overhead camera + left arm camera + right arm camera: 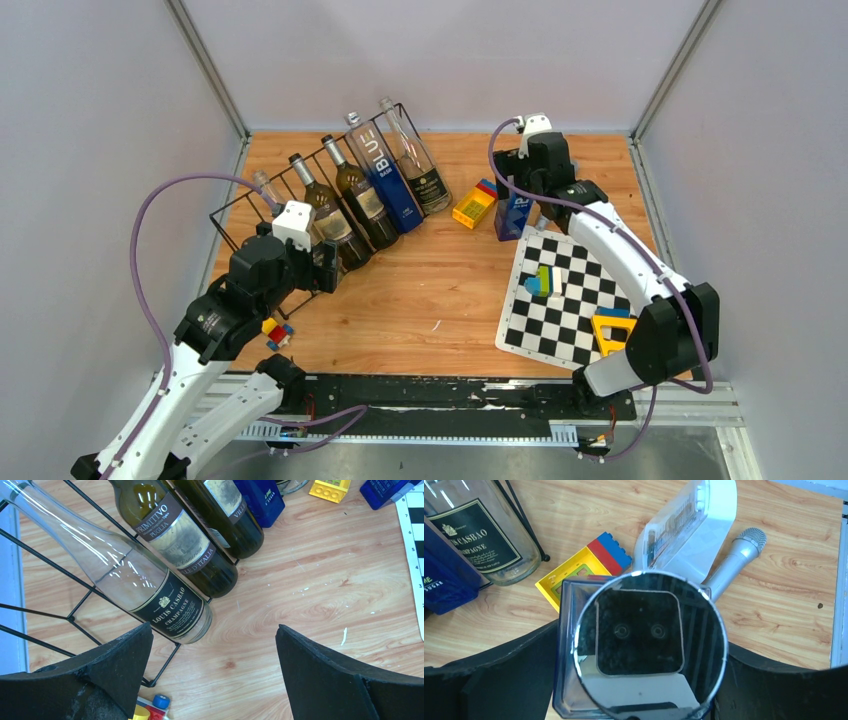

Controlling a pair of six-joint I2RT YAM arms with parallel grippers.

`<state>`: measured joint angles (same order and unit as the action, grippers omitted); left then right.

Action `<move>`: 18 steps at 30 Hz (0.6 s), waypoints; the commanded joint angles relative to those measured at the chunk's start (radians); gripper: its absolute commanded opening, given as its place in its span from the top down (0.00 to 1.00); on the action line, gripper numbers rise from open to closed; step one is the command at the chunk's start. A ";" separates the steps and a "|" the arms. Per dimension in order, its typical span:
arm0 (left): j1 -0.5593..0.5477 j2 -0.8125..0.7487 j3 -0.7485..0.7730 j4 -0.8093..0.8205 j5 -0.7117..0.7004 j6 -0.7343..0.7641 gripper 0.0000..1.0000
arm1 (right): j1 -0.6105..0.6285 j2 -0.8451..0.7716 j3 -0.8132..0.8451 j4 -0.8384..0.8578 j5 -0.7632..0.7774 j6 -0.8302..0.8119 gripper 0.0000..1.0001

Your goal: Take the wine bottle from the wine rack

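The black wire wine rack (232, 215) lies at the back left with several bottles slanted in it. At its near end rests a clear bottle (125, 575) with a black champagne label. My left gripper (214, 630) hangs open just in front of that bottle's base, over bare wood; the top view shows this gripper (328, 262) at the rack's near corner. A blue square bottle (513, 220) with a mirrored round cap (651, 645) stands upright off the rack. My right gripper (641, 680) straddles it from above, and the cap hides the fingertips.
A checkerboard mat (570, 300) with toy blocks (545, 281) and an orange piece (610, 330) lies at the right. A yellow block (473, 205) sits mid-table, small bricks (277, 332) by the left arm. A white device (689, 525) and a silver microphone (736, 560) lie behind the blue bottle.
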<state>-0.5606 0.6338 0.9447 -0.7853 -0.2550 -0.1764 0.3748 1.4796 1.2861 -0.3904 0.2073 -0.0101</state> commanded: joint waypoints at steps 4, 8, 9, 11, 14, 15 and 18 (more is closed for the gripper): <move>0.004 -0.002 -0.001 0.025 0.005 0.008 0.00 | -0.002 -0.069 0.041 -0.038 -0.024 -0.008 0.04; 0.004 -0.002 -0.001 0.024 0.004 0.008 0.00 | -0.001 -0.094 0.056 -0.049 -0.008 -0.013 0.01; 0.003 -0.002 -0.001 0.025 0.004 0.009 0.00 | -0.002 -0.099 0.059 -0.053 -0.005 -0.017 0.01; 0.004 -0.002 -0.002 0.026 0.005 0.008 0.00 | -0.001 -0.107 0.068 -0.060 -0.001 -0.022 0.00; 0.003 -0.002 -0.001 0.027 0.005 0.008 0.00 | -0.002 -0.119 0.079 -0.074 0.005 -0.028 0.00; 0.004 -0.002 -0.001 0.026 0.005 0.008 0.00 | -0.002 -0.122 0.083 -0.078 0.007 -0.029 0.00; 0.003 -0.004 -0.003 0.025 0.005 0.008 0.00 | -0.001 -0.139 0.096 -0.089 0.008 -0.032 0.00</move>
<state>-0.5606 0.6338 0.9447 -0.7853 -0.2535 -0.1764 0.3752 1.3872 1.3296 -0.4751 0.2005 -0.0246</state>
